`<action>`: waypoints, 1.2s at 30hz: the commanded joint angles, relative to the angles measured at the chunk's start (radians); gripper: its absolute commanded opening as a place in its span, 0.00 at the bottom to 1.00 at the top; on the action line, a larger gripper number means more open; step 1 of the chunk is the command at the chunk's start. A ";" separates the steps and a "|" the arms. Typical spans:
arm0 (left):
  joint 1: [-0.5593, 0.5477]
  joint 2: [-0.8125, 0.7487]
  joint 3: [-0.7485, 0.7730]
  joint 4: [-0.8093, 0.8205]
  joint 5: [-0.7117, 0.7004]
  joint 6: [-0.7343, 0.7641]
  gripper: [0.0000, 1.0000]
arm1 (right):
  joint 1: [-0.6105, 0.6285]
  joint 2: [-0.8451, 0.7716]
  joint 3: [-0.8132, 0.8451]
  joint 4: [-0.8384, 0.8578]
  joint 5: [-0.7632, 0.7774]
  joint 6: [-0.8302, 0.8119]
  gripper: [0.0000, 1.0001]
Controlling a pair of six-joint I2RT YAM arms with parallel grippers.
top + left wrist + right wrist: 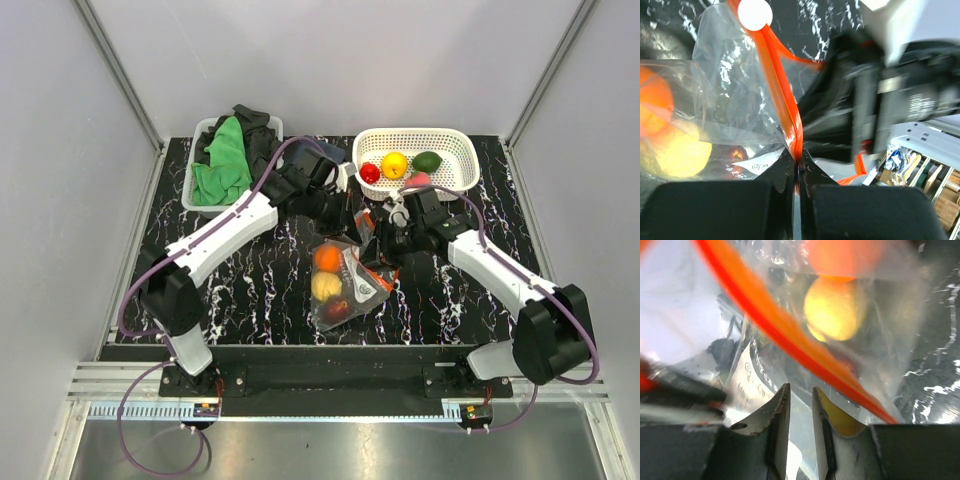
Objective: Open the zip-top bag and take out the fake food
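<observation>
The zip-top bag (347, 282) lies mid-table, holding an orange (327, 258), a yellow (324, 286) and a red fake fruit (340, 307). My left gripper (357, 222) is at the bag's far edge. In the left wrist view it (798, 162) is shut on the red-orange zip strip (782, 95). My right gripper (386, 242) is at the bag's right top corner. In the right wrist view its jaws (801, 390) stand a narrow gap apart below the zip strip (790, 345), with clear film before them and nothing clamped. The yellow fruit (835, 310) shows through the bag.
A white perforated basket (462, 150) at the back right holds a red (370, 172), a yellow (395, 165), a green (428, 161) and a pink fruit. A grey bin (200, 130) with green and black cloth stands at the back left. Grey walls enclose the table.
</observation>
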 commanded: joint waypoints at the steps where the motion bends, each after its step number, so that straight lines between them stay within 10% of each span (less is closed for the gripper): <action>1: -0.004 0.022 0.081 0.062 0.008 -0.020 0.00 | 0.033 0.041 0.005 0.084 -0.074 0.025 0.32; 21: -0.007 0.155 0.138 0.131 0.112 -0.050 0.00 | 0.037 0.273 -0.120 0.229 -0.176 -0.030 0.70; 36: -0.004 0.201 0.009 0.232 0.117 -0.061 0.00 | 0.064 0.373 -0.232 0.373 -0.225 -0.009 0.77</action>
